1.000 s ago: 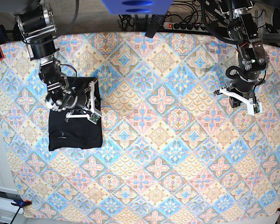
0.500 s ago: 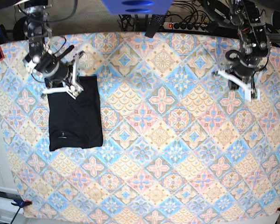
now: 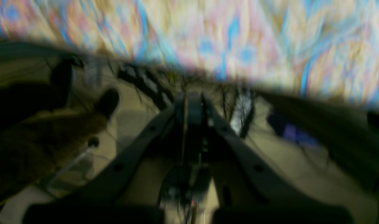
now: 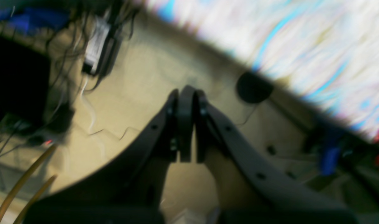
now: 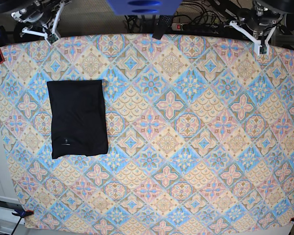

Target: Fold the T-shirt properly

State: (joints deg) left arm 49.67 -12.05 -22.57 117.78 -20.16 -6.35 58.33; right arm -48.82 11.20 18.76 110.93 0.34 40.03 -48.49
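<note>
A worktop (image 5: 186, 171) with a bright flower-and-tile pattern is filling most of the base view, and the floor (image 4: 139, 102) is showing past its far edge in the wrist views. The shirt (image 5: 78, 112) is lying on the left side of the base view, well apart from both arms. It is making a neat black block, taller than it is wide, with a small pale mark (image 5: 64, 141) close to its near edge. That near edge is waving a little, and the far edge is looking straighter.

The right pincer (image 5: 53, 39) is hovering by the far left edge, with its tips together and nothing between them. The left pincer (image 5: 261, 49) is hovering by the far right edge, and its tips are closing on nothing too.

The folding is looking done, or very nearly, so the arms are probably needing no more big moves. The cloth is looking soft, light and floppy, and it is not going to break. If a fix is being made, pinching all the layers at a near corner would be best, because grabbing just the top one could be pulling the fold open.
</note>
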